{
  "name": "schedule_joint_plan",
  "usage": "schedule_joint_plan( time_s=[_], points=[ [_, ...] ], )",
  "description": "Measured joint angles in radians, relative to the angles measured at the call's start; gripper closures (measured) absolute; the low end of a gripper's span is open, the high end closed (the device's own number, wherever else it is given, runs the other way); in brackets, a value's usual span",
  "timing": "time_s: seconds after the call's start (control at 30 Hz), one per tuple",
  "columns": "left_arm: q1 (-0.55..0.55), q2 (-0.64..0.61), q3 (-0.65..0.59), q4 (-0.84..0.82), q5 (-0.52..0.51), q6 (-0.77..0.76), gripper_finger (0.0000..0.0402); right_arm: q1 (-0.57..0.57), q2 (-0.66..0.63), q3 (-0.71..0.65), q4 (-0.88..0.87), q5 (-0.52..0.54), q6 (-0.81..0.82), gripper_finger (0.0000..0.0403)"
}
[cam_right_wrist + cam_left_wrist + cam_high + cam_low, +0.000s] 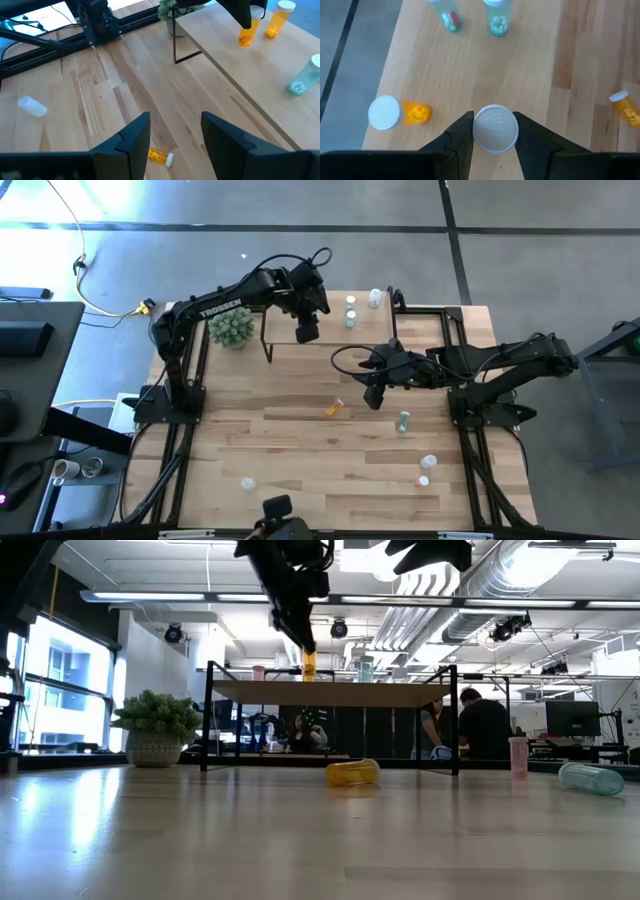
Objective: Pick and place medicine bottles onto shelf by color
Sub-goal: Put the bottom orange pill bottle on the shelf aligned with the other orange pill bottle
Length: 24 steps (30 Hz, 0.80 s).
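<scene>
1. Trouble first at the left gripper (493, 131): its jaws are clenched on the white cap of an orange bottle (245, 33) held over the shelf (260, 75), just beside another orange one (276, 21). A crooked release could topple both.
2. Right gripper (172, 137), jaws released and empty, hovers over a fallen orange bottle (334, 409) on the bench (300, 455); it may roll when nudged.

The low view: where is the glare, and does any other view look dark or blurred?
Low view: bright window light at the left glares on the wood-plank tabletop, and the left tool above the low wooden shelf shows as a dark silhouette against ceiling lights. Left wrist view: the white cap near the lens is soft. High view: evenly lit.
</scene>
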Motion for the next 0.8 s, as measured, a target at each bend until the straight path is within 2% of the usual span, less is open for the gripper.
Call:
schedule_joint_plan(
  time_s=[0.27, 0.8],
  points=[
    [0.03, 0.0, -0.007, -0.003, 0.069, -0.001, 0.0286, 0.0, 0.0, 0.0, 0.0, 0.0, -0.01, 0.0238],
    [0.063, 0.05, -0.006, 0.02, 0.12, 0.0, 0.0286, 0.0, 0.0, 0.0, 0.0, 0.0, -0.019, 0.0238]
  ],
)
